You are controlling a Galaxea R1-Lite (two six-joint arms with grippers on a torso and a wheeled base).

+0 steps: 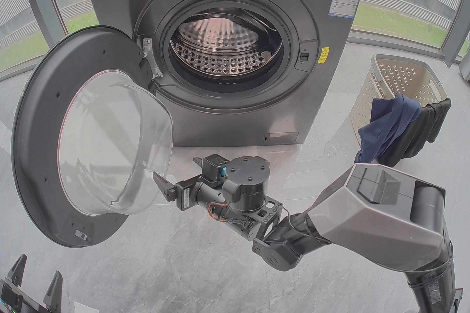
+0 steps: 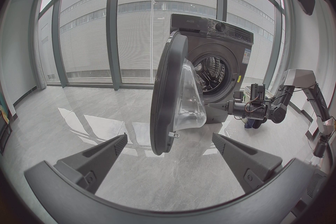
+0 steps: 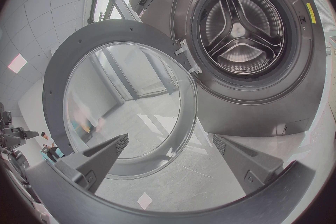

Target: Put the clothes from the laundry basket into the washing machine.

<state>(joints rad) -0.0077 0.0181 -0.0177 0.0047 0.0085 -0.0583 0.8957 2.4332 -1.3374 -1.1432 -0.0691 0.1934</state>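
Clothes (image 1: 416, 133) hang on the basket (image 1: 391, 77) rim, right of the washer (image 1: 313, 103), its door (image 1: 34, 133) wide. Right fingers (image 3: 101, 158), apart before the washer, should pinch the blue cloth (image 1: 389, 121) high; left fingers (image 2: 94, 158) gape too.

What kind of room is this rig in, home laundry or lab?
Probably a lab or demo space, not a home: a lone washing machine and laundry basket stand on bare stone floor beside tall glass walls.
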